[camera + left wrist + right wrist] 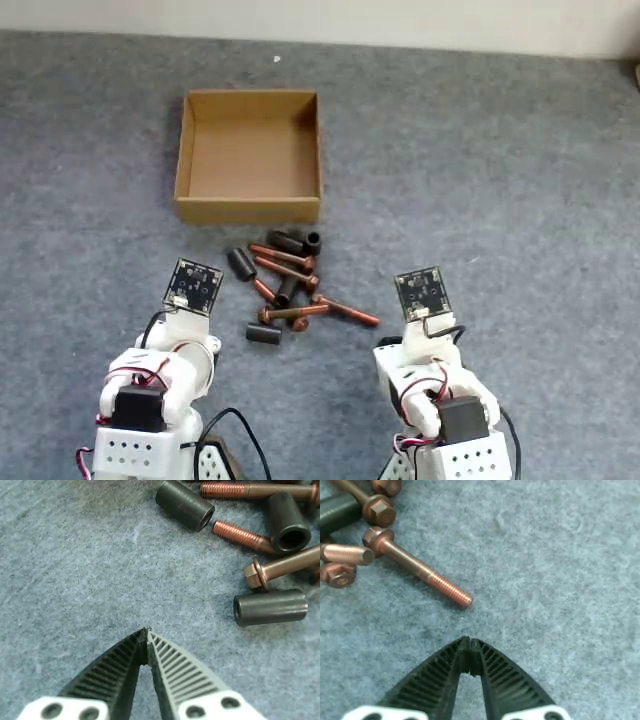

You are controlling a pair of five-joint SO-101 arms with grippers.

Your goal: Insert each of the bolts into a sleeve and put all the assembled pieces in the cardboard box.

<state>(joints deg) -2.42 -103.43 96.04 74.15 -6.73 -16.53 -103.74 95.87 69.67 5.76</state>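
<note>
Several copper bolts [290,311] and black sleeves [264,334] lie in a loose pile on the grey carpet, just in front of the cardboard box [184,150]. My left gripper [148,632] is shut and holds nothing; it hovers over bare carpet left of the pile, with a black sleeve [270,607] and a bolt [280,567] close by. My right gripper [470,642] is shut with nothing in it, just short of the threaded tip of a copper bolt [417,567]. In the high view the left arm [190,290] and right arm [422,295] flank the pile.
The cardboard box has nothing inside and stands behind the pile. Grey carpet [500,180] spreads wide on both sides and to the right. A pale wall strip [400,20] runs along the far edge.
</note>
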